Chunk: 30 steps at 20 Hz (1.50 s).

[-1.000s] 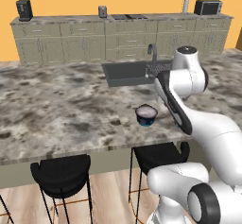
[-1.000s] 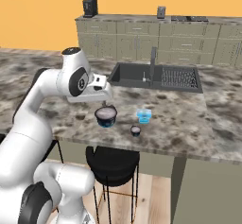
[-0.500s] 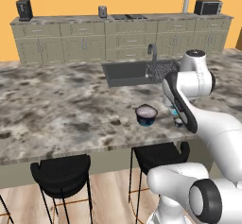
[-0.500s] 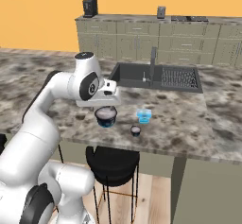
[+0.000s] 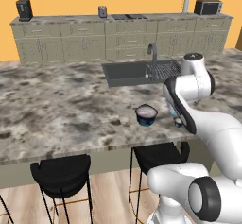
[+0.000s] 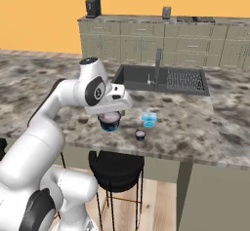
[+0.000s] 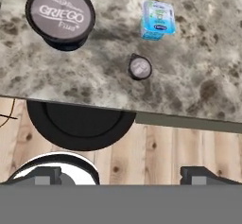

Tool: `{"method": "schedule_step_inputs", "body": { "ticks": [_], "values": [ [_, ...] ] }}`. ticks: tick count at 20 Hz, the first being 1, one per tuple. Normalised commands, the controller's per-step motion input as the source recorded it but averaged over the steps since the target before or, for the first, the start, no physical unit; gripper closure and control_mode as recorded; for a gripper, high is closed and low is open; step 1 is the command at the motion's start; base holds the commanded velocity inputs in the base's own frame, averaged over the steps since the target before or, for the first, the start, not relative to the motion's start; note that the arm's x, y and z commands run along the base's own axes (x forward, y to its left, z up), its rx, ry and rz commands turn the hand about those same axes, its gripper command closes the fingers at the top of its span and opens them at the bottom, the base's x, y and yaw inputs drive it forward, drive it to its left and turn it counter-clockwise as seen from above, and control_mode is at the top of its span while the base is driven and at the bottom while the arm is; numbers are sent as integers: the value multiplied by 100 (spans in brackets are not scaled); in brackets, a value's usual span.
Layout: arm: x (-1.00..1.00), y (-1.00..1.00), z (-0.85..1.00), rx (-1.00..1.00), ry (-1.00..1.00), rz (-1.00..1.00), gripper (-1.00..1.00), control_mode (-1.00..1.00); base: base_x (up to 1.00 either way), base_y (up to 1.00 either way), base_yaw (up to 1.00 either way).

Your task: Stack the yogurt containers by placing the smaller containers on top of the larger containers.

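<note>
Near the front edge of the table (image 6: 195, 127), your gripper (image 7: 120, 173) hangs above the three yogurt containers with its jaws wide apart and nothing between them.

Count what you have: one large navy tub (image 7: 60, 15), with its pale lid reading "GRIEGO"; two small ones, a light blue pot (image 7: 158, 20) with a white label and a dark pot (image 7: 140, 68) with a whitish top. In the right base view the navy tub (image 6: 109, 121) sits partly under the hand, the light blue pot (image 6: 149, 120) beside it towards the sink (image 6: 163, 79), and the dark pot (image 6: 140, 135) nearer the edge, all apart from one another. The left base view shows the navy tub (image 5: 146, 115) clearly; the small pots are mostly hidden behind the arm.

You seem to be at the approach to the first pick. I'd take the dark pot first: it lies closest to the line between the fingertips. Centre the jaws over it, come straight down, and close only once the fingers straddle its sides. It stands close to the edge, so a sideways nudge could push it off. Lift clear before moving over the tub, and release low on the lid's middle.

Two black stools stand below the edge.
</note>
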Motion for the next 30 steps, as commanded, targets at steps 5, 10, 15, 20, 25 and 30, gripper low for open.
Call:
{"method": "schedule_step_inputs", "body": {
  "ticks": [5,10,15,20,25,30],
  "values": [
    [8,-7,-11,-7,0,0,-100,-100,0,0,0],
    [4,0,-11,0,0,11,-100,-100,0,0,0],
    [3,0,-3,0,0,17,-100,-100,0,0,0],
    [10,0,-7,0,0,15,-100,-100,0,0,0],
    [31,-4,-24,-4,-4,2,-100,-100,0,0,0],
    [36,-7,-26,-4,-5,0,-100,-100,0,0,0]
  ]
}}
